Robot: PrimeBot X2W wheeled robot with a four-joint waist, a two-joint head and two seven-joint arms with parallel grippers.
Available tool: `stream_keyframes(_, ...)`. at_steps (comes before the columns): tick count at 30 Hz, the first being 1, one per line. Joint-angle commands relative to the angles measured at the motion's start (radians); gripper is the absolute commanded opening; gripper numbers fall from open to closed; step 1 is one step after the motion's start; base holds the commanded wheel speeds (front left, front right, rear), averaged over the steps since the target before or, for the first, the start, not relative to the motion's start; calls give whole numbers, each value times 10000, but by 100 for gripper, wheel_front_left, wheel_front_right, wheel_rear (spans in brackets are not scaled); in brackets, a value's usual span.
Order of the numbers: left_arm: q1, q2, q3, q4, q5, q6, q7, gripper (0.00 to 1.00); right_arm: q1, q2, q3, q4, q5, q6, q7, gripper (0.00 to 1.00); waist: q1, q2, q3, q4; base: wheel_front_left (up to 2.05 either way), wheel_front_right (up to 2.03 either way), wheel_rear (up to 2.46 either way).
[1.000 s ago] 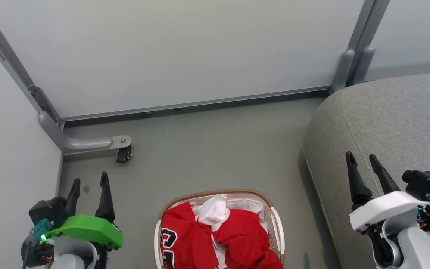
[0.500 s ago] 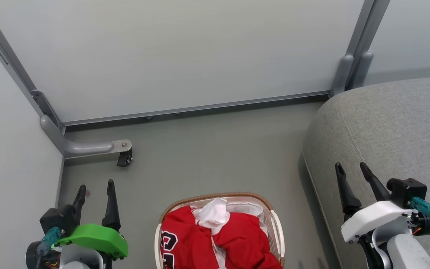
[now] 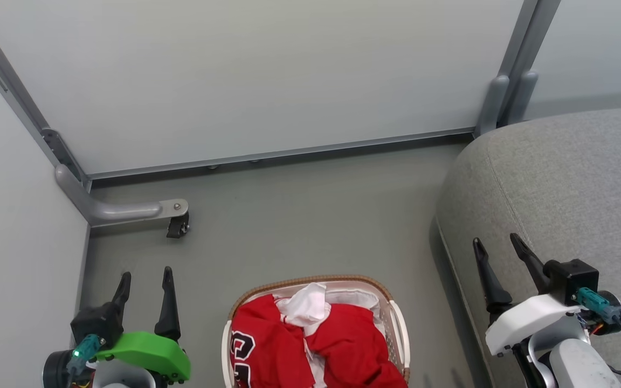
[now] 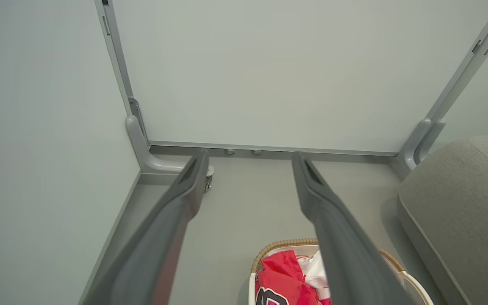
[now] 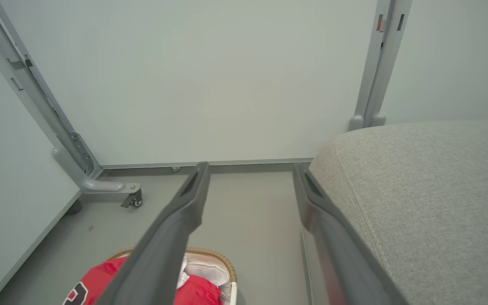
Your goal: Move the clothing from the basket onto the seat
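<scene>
Head view. Left tool [image 3: 146,276] sits at lower left with its fingers spread and nothing between them. It shows against the grey floor [image 3: 299,215], left of the basket [image 3: 310,279] and apart from it.

Right tool [image 3: 495,241] sits at lower right, fingers likewise spread and empty. They show against the left edge of the seat [image 3: 574,172]; contact cannot be told.

The basket stands on the floor at bottom centre, cut off by the lower frame edge. The clothing [image 3: 348,345] lies heaped inside it:
- red folds
- dark white-edged lettering at the left
- white fabric bunched at the top of the pile

The seat occupies the right side, with a strip of floor between it and the basket. A caster [image 3: 177,229] on a grey frame foot is at mid-left.
</scene>
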Motion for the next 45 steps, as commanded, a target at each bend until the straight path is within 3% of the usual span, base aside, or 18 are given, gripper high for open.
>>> stream_keyframes(1, -38, -1, -17, 27, 189, -56, -85, 100, -117, -27, 38, -65, -252, 3, -81, 100, 0, -1, 175, -52, 0, 0, 0)
stream_keyframes(16, -2488, -5, -1484, 1315, 794, -176, -348, 100, -2081, 345, 391, -1564, -1412, 2, -352, 100, 0, -1, 3493, -945, 0, 0, 0)
stream_keyframes(29, -4784, 792, -3306, 3134, 1025, -180, -348, 100, -3414, 562, 800, -2528, -1296, 1, -352, 100, 0, -1, 5970, -2072, 0, 0, 0)
stream_keyframes(37, -5844, 1142, -5143, 5262, 1619, -173, -349, 100, -3663, 569, 1204, -2783, -663, 1, -352, 100, 0, -1, 6775, -2567, 0, 0, 0)
stream_keyframes(45, -7068, 1131, -7155, 7517, 2113, -172, 699, 100, -3772, 560, 1727, -2716, -280, -1, -352, 100, 0, -1, 7249, -2855, 0, 0, 0)
